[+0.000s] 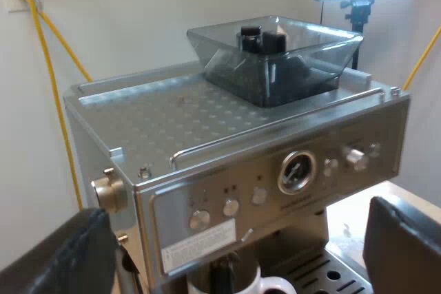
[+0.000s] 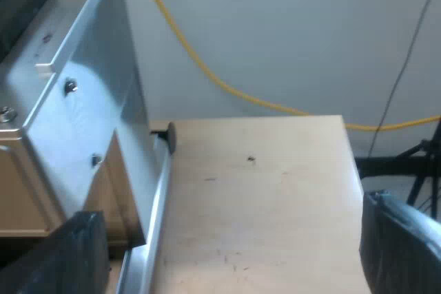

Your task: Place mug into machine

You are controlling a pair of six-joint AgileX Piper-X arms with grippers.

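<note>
Obs. Left gripper (image 1: 238, 239): fingers wide apart, nothing between them. It hangs above and in front of the espresso machine (image 1: 207, 122), looking down over the top plate and the bean hopper (image 1: 275, 56) toward the control panel with its pressure gauge (image 1: 297, 172).

Mug (image 1: 244, 286): white, standing under the panel in the machine's front bay, handle turned toward the drip tray (image 1: 331, 277) grate. A dark part of the machine hangs just over its rim, probably the spout, though too little of it shows to be sure. Only the mug's upper part is visible, so I cannot tell whether its base sits square on the grate.

Right gripper (image 2: 238, 239): fingers also spread, holding nothing. It hangs over the bare wooden table (image 2: 275, 197) beside the machine's side wall, well apart from the mug. A yellow cable (image 2: 207, 74) runs along the wall beyond the table.

Reading: the mug looks placed, under the outlet where coffee would fall, which fits the task. With both grippers empty and the left one high and clear of the bay, the job appears at or near its end. The right arm's spot at the side keeps it out of the way of the front.

Risk: any low move by the left arm near the bay could knock the mug.
</note>
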